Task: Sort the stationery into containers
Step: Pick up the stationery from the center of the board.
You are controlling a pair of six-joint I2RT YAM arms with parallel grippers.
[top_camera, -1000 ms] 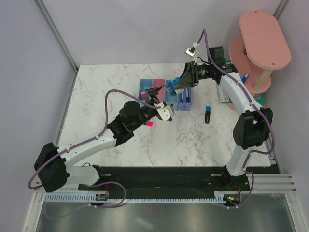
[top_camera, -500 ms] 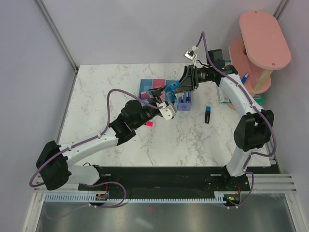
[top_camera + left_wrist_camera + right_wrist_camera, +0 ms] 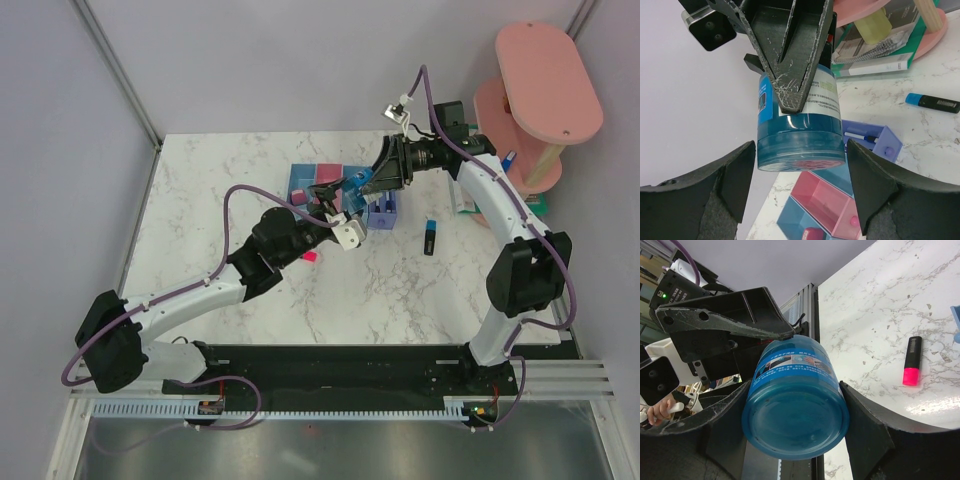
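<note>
Looks to me like a mid-air handover of the round blue pot (image 3: 800,135), so here's how I'd play it. The left gripper (image 3: 800,162) is spread wide with nothing in it, 1 finger (image 3: 730,180) on each side of the pot's flat end. I'd get it squarely around the pot's wall before closing, and pinch the plain lower band, not the part the other arm is using. The right gripper (image 3: 795,427) is clamped on the pot's sides and shouldn't let go until the left has a firm squeeze. It's a smooth round thing, so an off-centre pinch could spit it out. It hangs over the row of containers (image 3: 300,180), and a drop could land on the pens (image 3: 862,136) in the violet tray (image 3: 887,145). I can't tell whether the left fingers touch the pot; they look just beside it.

Poses: the left arm (image 3: 200,290) reaches forward and to the right from its base, wrist tilted up, passing over the pink highlighter (image 3: 311,257) lying on the marble table (image 3: 220,190). The right arm (image 3: 500,200) rises beside the pink shelf (image 3: 540,100), then folds leftward so its gripper faces the left one. A blue highlighter (image 3: 430,237) lies near it, unsorted.
</note>
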